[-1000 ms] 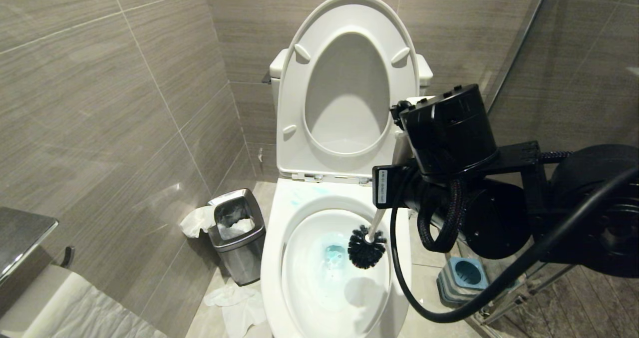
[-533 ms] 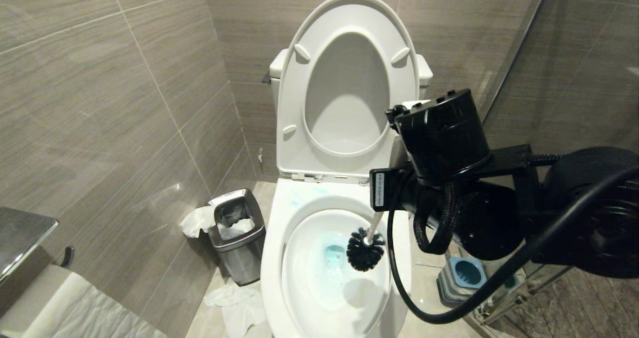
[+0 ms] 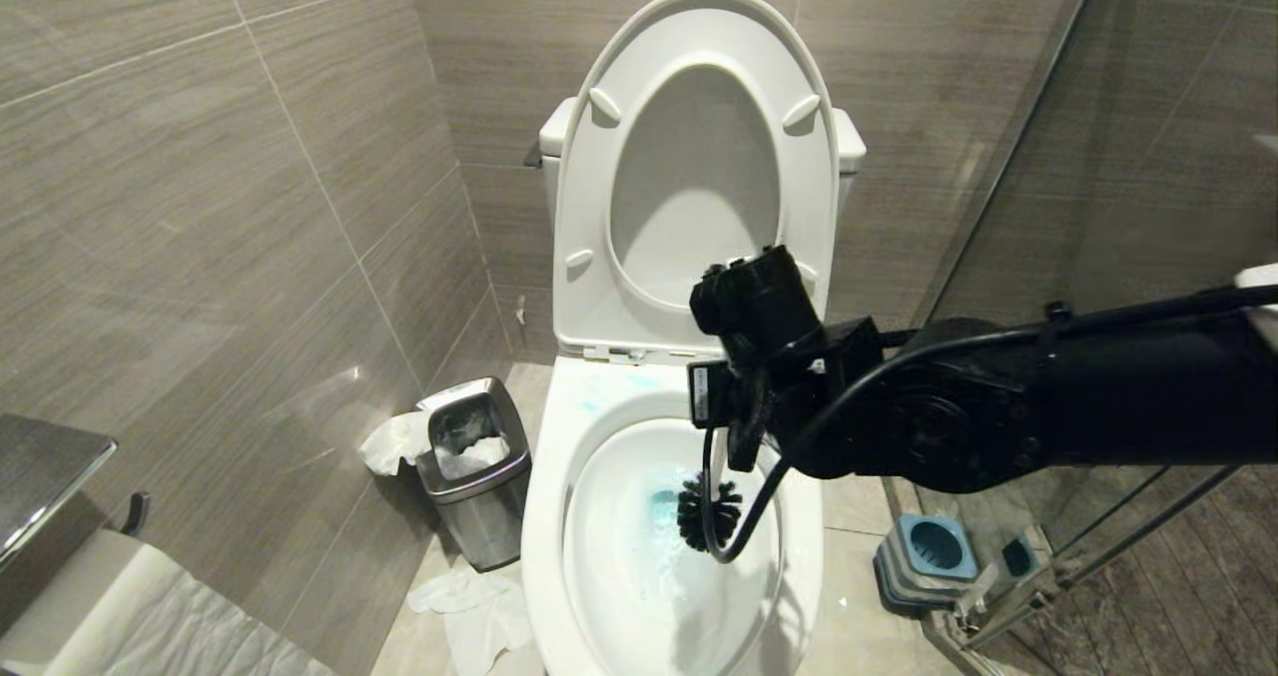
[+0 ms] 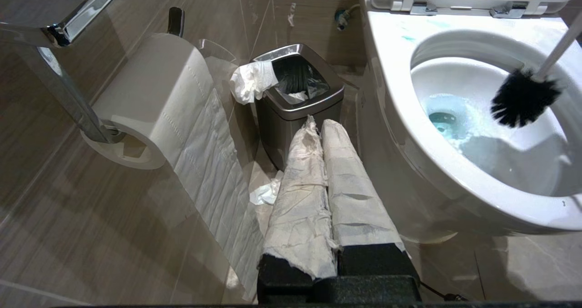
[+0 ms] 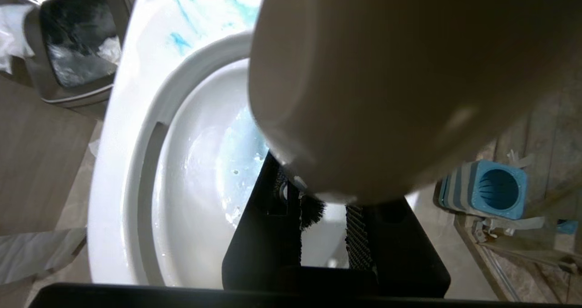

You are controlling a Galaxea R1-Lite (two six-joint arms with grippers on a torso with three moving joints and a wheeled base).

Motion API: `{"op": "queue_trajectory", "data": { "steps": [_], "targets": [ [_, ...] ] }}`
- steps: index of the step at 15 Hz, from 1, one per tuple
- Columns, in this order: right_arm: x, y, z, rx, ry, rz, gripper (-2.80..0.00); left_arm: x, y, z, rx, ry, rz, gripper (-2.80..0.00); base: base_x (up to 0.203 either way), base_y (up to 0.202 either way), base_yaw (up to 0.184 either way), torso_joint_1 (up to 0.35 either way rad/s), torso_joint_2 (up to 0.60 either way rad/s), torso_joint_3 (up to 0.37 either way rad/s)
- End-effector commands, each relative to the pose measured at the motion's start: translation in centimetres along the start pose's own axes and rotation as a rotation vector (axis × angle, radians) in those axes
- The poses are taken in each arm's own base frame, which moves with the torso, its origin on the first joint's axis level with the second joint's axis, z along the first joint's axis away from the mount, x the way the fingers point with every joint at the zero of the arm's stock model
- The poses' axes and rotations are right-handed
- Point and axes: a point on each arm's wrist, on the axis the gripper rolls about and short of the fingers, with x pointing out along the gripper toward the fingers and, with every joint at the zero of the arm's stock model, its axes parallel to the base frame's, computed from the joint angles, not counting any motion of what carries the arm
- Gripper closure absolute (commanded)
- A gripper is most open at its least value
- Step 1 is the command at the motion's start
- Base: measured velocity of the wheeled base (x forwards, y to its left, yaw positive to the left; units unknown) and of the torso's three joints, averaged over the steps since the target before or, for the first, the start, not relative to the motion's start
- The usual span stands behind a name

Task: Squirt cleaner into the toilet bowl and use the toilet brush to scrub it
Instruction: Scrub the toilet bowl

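Movement since a second ago: the right arm has dropped lower and reached further over the bowl, carrying the brush head from the right wall of the basin down toward the teal water.

Right gripper [image 5: 318,226]: black, ribbed fingers narrowed around the long whitish handle of the toilet brush [image 3: 709,512]; the handle's rounded tip fills much of the right wrist view. The bushy black bristle head sits low in the basin, at the right edge of the tinted water; whether it touches the ceramic cannot be told.

Cleaner [image 5: 179,42]: thin turquoise smears on the rear left of the rim, plus a teal tint in the water around the drain.

Toilet bowl [image 3: 544,516]: glossy white ceramic, oval basin, seat and lid raised against the tank.

Left gripper [image 4: 323,194]: fingers wrapped in white paper, pressed together, empty, parked low beside the bowl's left flank.

Surroundings: small steel waste bin [image 3: 474,466] with crumpled paper, left of the bowl; white tissue [image 3: 474,611] on the floor; toilet-paper roll [image 4: 150,98] on a chrome bracket; square blue-grey ribbed brush holder [image 3: 927,554] on the floor to the right.
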Motion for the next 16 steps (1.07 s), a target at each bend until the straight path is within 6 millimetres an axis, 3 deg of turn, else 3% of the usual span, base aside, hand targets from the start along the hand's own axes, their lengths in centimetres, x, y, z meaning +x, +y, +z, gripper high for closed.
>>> {"op": "queue_trajectory", "data": {
  "steps": [1, 5, 9, 16],
  "targets": [
    [4.0, 1.6, -2.7, -0.041, 0.065, -0.021, 0.00, 0.0, 0.0, 0.0, 0.000, 0.001, 0.000, 0.00, 0.000, 0.000, 0.000, 0.000, 0.00, 0.000],
    [7.2, 3.5, -4.2, -0.051, 0.080, -0.015, 0.00, 0.0, 0.0, 0.0, 0.000, 0.001, 0.000, 0.00, 0.000, 0.000, 0.000, 0.000, 0.00, 0.000],
    [8.5, 5.2, -5.4, -0.081, 0.086, 0.005, 0.00, 0.0, 0.0, 0.0, 0.000, 0.001, 0.000, 0.00, 0.000, 0.000, 0.000, 0.000, 0.00, 0.000],
    [10.5, 7.2, -3.6, -0.038, 0.000, 0.055, 0.00, 0.0, 0.0, 0.0, 0.000, 0.001, 0.000, 0.00, 0.000, 0.000, 0.000, 0.000, 0.00, 0.000]
  ]
}}
